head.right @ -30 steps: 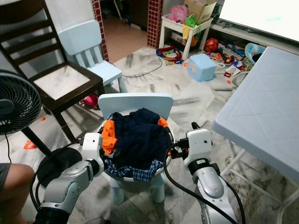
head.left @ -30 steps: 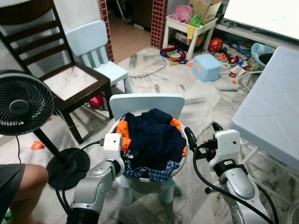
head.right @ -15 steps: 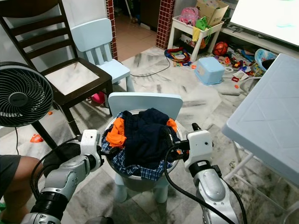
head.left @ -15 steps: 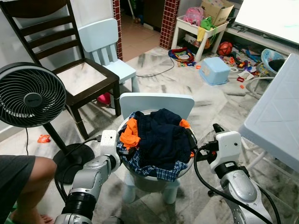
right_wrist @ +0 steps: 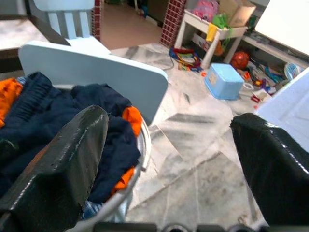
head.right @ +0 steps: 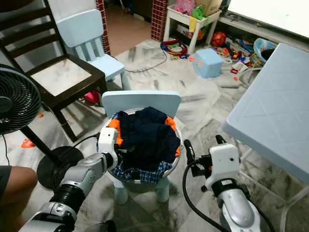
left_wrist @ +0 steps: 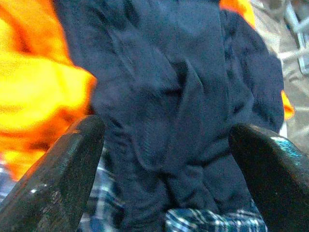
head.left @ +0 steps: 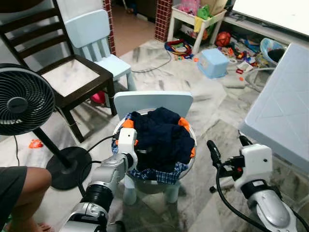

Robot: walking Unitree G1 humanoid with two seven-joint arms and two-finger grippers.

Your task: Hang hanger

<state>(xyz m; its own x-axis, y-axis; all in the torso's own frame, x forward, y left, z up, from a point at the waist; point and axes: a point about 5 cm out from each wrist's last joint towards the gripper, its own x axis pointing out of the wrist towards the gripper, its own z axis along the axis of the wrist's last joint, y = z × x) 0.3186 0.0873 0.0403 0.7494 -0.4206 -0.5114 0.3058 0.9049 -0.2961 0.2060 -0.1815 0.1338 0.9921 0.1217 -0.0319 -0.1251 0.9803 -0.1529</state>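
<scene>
No hanger visible; task looks barely begun. Left hand (left_wrist: 164, 145) spread wide, empty, at the dark garment (head.left: 161, 135) in the laundry basket (head.right: 177, 133). Right hand (head.left: 227, 151) wide, empty, just beside the basket.

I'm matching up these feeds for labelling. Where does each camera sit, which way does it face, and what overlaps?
Left and right eye views: on the head, looking forward and down at the basket of clothes on a small blue chair; both silver arms show.
Left wrist view: along the open left end effector, close on navy cloth.
Right wrist view: along the open right end effector, toward the basket and chair.
All views share the clothes.
</scene>
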